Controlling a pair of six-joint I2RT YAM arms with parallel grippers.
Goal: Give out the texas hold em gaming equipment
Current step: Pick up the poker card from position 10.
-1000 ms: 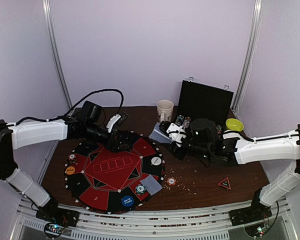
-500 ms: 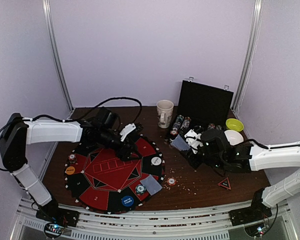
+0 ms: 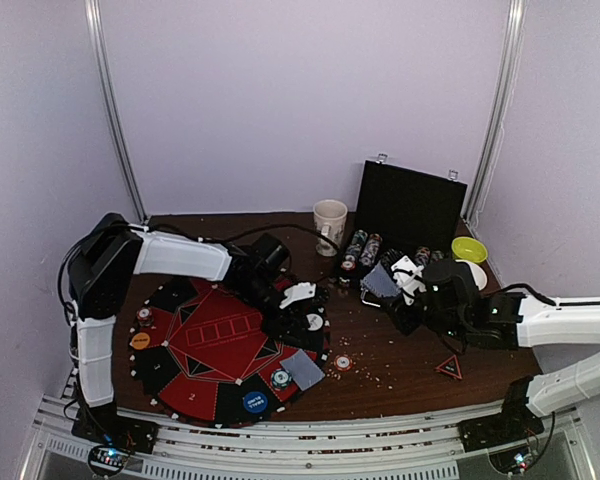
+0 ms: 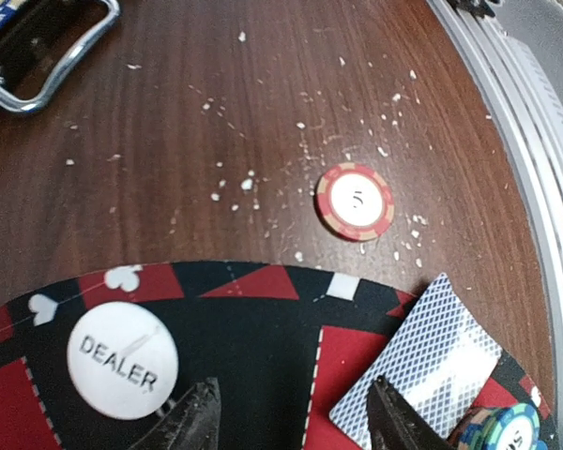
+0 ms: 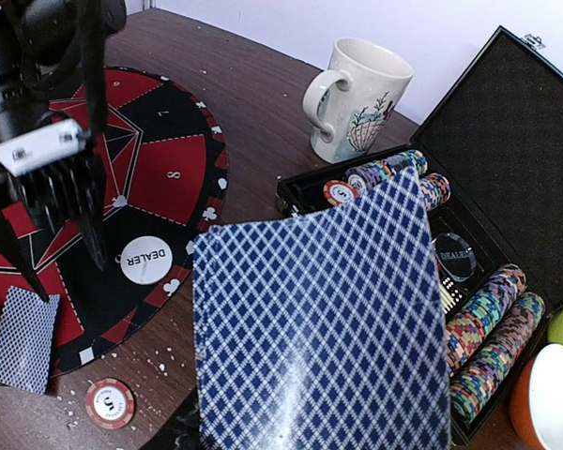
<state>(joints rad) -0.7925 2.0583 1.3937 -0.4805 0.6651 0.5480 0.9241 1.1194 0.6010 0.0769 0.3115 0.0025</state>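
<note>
left wrist view: the left gripper (image 4: 296,412) hangs over the round mat (image 4: 263,319), fingers spread with nothing between them. the white dealer button (image 4: 122,359) lies on one side and a face-down card (image 4: 422,370) on the other. a red chip (image 4: 355,202) lies on the bare table (image 4: 169,141). the right gripper (image 3: 392,285) pinches a blue-backed card (image 5: 319,319) — held up near the chip case (image 5: 507,141).

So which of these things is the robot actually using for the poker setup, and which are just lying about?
Part of the job: held playing card, face-down card, DEALER button, red chip, stacked chips.
Just lying about: cream mug, yellow-green bowl, white crumbs.
</note>
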